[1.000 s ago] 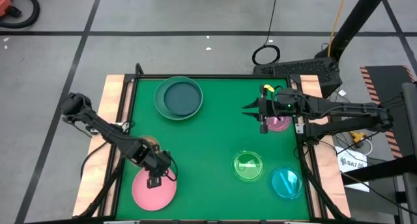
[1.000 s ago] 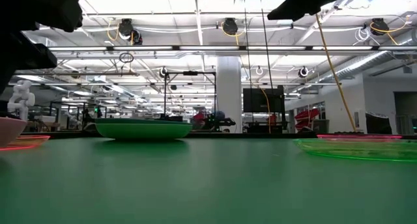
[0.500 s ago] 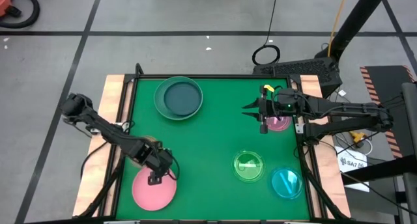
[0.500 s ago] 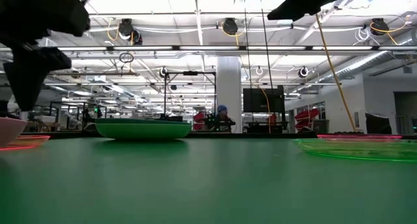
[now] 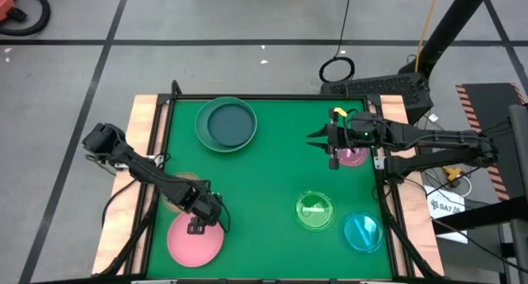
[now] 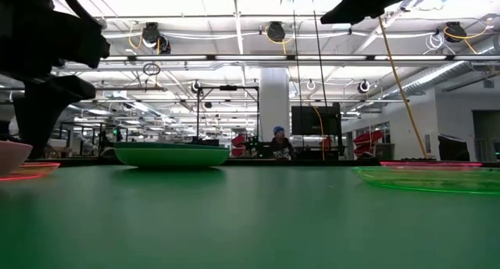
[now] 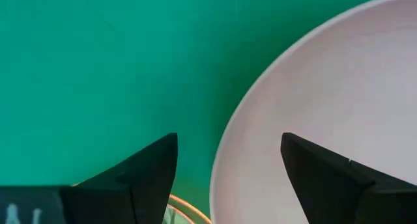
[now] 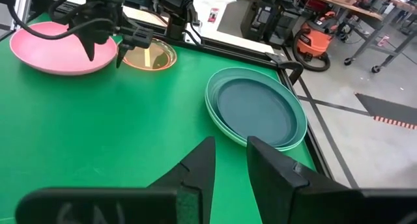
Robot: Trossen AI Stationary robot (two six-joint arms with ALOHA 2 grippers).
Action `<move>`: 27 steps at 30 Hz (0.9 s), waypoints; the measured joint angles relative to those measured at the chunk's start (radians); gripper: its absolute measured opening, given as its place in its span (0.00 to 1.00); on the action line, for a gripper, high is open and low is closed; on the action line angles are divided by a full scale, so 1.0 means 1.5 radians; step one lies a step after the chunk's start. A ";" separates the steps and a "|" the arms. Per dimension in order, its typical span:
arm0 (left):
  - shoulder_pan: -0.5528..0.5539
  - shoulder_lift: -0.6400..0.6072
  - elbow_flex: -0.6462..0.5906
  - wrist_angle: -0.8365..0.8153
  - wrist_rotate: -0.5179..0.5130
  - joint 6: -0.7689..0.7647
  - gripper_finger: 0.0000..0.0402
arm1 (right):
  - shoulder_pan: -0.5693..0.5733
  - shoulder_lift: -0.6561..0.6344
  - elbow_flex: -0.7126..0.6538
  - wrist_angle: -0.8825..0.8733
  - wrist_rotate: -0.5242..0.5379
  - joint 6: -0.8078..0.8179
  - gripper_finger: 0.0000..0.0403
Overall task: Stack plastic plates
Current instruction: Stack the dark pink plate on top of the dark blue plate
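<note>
A large pink plate (image 5: 191, 243) lies flat near the table's near left corner. My left gripper (image 5: 196, 226) hangs low over its far right rim, open. In the left wrist view (image 7: 228, 138) one finger is over the pink plate (image 7: 326, 87) and the other over bare table. A small amber plate (image 8: 150, 56) lies beside it, partly under the left arm. A light green plate (image 5: 226, 123) at the far left holds darker teal plates nested in it. My right gripper (image 5: 313, 139) waits, narrowly open, high beside the magenta plate (image 5: 356, 156).
A small green plate (image 5: 315, 211) and a cyan plate (image 5: 361, 231) lie at the near right. The middle of the green mat (image 5: 264, 185) is bare. Wooden borders and a black frame edge the table. A person shows far off in the room.
My left gripper has come down toward the pink plate's far right rim, opening wider. The right arm has kept still and no plate has moved.
</note>
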 joint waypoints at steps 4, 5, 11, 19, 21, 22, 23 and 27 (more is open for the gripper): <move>0.001 0.011 -0.010 0.041 -0.001 0.003 0.69 | 0.000 0.000 0.000 0.000 0.001 0.000 0.20; 0.001 0.011 -0.015 0.056 -0.001 0.003 0.69 | 0.000 0.000 0.000 0.000 0.001 0.000 0.20; 0.004 0.010 -0.022 0.080 0.002 0.001 0.61 | 0.000 0.000 0.000 -0.001 0.001 0.000 0.20; 0.005 0.010 -0.022 0.083 0.006 0.009 0.39 | 0.000 0.000 0.000 0.000 0.002 -0.005 0.20; 0.005 0.010 -0.022 0.083 0.006 0.009 0.34 | 0.000 0.000 0.000 0.000 0.002 -0.005 0.20; 0.005 0.010 -0.022 0.083 0.006 0.012 0.32 | 0.000 0.000 0.000 0.000 0.002 -0.005 0.20; 0.005 0.010 -0.022 0.083 0.006 0.019 0.29 | 0.000 0.000 0.000 0.000 0.002 -0.005 0.20; 0.005 0.010 -0.022 0.084 0.007 0.037 0.21 | 0.000 0.000 0.000 0.000 0.002 -0.005 0.20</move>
